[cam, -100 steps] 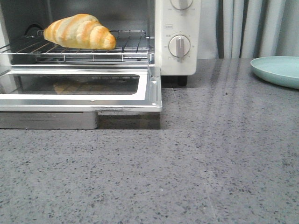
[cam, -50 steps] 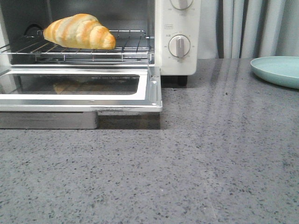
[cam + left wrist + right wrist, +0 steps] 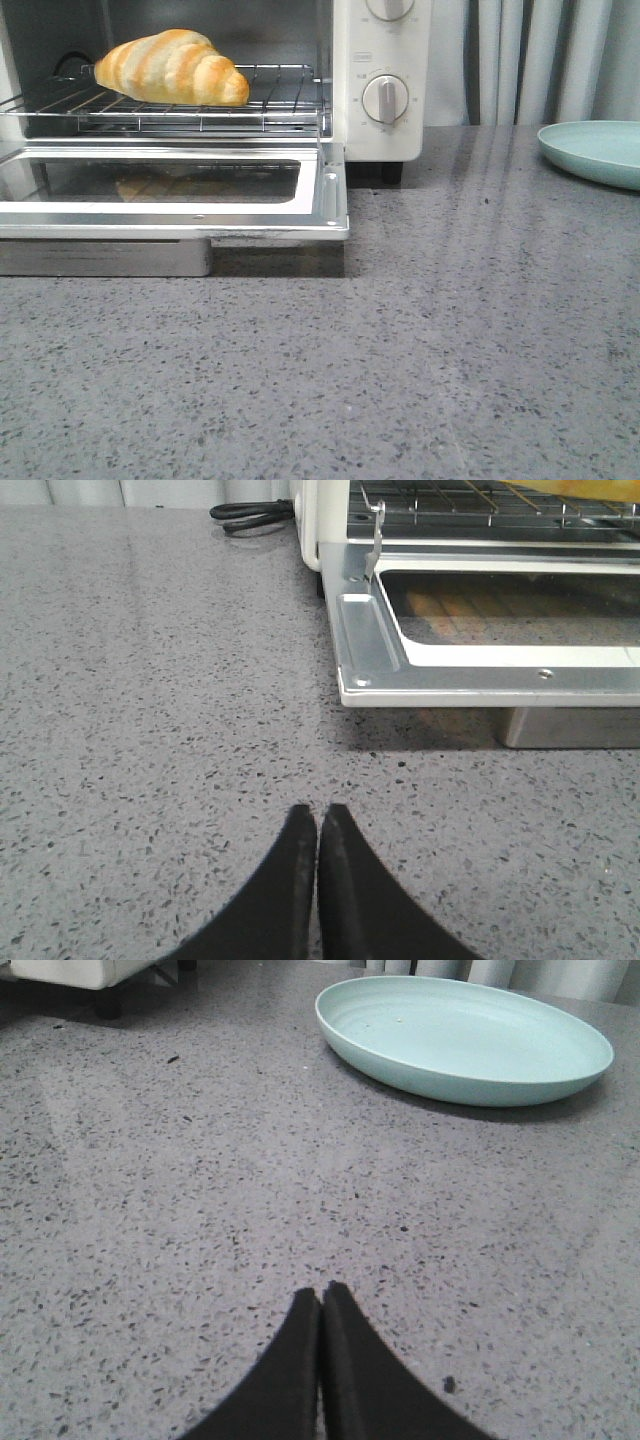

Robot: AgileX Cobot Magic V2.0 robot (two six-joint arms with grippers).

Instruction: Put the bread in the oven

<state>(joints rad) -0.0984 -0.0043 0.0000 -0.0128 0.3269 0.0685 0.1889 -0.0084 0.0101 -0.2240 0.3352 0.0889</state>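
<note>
The bread (image 3: 172, 66), a golden-orange striped croissant-shaped roll, lies on the wire rack (image 3: 260, 105) inside the cream-white oven (image 3: 380, 135). The oven's glass door (image 3: 320, 190) hangs open and flat. In the left wrist view a sliver of the bread (image 3: 585, 488) shows on the rack, and the open door (image 3: 365, 660) lies ahead. My left gripper (image 3: 318, 810) is shut and empty, low over the counter in front of the door. My right gripper (image 3: 321, 1290) is shut and empty, over the counter short of the plate. Neither gripper shows in the front view.
A pale green plate (image 3: 595, 150) sits empty at the far right, and also shows in the right wrist view (image 3: 460, 1035). A black power cord (image 3: 250, 515) lies beside the oven. Grey curtains (image 3: 540, 60) hang behind the speckled grey counter (image 3: 450, 350).
</note>
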